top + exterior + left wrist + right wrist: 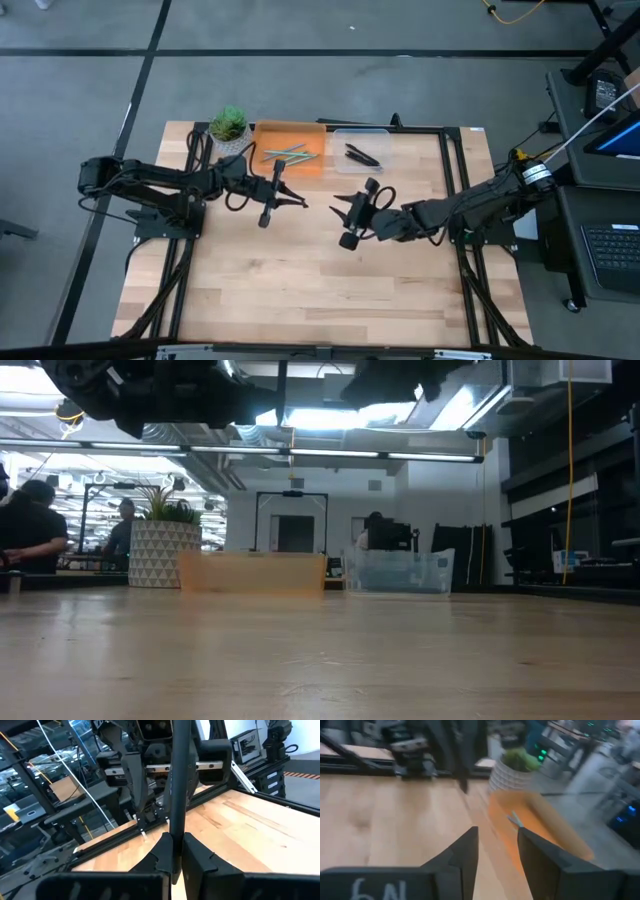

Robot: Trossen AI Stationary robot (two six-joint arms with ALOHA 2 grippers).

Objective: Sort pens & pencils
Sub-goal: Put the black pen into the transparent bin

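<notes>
Left end effector (pixel 175 857) clamps dark pen (pixel 179 780); table (pixel 300 280) centre.

Table (pixel 300 270) is showing pale wood, butcher-block strips, smooth with a soft satin sheen. Left bin (pixel 290 150) is looking like orange translucent plastic, slightly frosted. Right bin (pixel 362 152) is showing clear glossy plastic. Plant pot (pixel 160 552) is wearing a white matt surface with a dark triangle pattern; the leaves (pixel 228 122) are looking green, plastic or real cannot be told. Left gripper (pixel 174 854) fingers are reading as matt black plastic, pinching a dark smooth pen (pixel 179 780) with a slight shine. Right gripper (pixel 497 851) fingers are looking the same matt black. Frame rails (pixel 455 180) around the table are showing black matt metal.
</notes>
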